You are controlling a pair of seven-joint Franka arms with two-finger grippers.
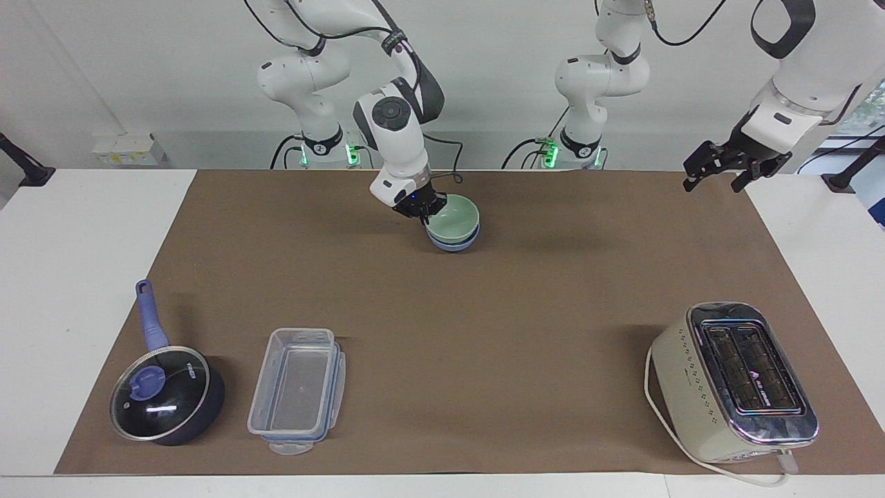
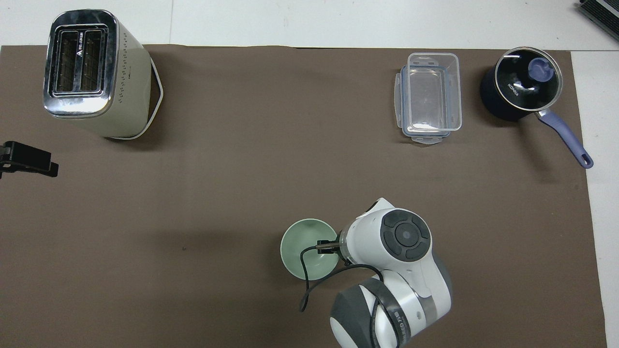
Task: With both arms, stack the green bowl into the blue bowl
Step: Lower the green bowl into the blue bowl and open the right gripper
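Note:
The pale green bowl [image 1: 458, 216] sits nested in the blue bowl [image 1: 456, 245] on the brown mat, close to the robots' edge. Only a thin blue band shows under it in the facing view. My right gripper [image 1: 426, 207] is shut on the green bowl's rim on the side toward the right arm's end. In the overhead view the green bowl [image 2: 303, 246] covers the blue bowl, and the right arm's wrist [image 2: 404, 237] hides its gripper. My left gripper [image 1: 719, 169] waits open and empty in the air over the mat's edge at the left arm's end; it also shows from above [image 2: 28, 159].
A cream toaster [image 1: 733, 380] stands far from the robots at the left arm's end. A clear plastic container [image 1: 297, 391] and a dark lidded pan with a blue handle [image 1: 162, 401] lie far from the robots at the right arm's end.

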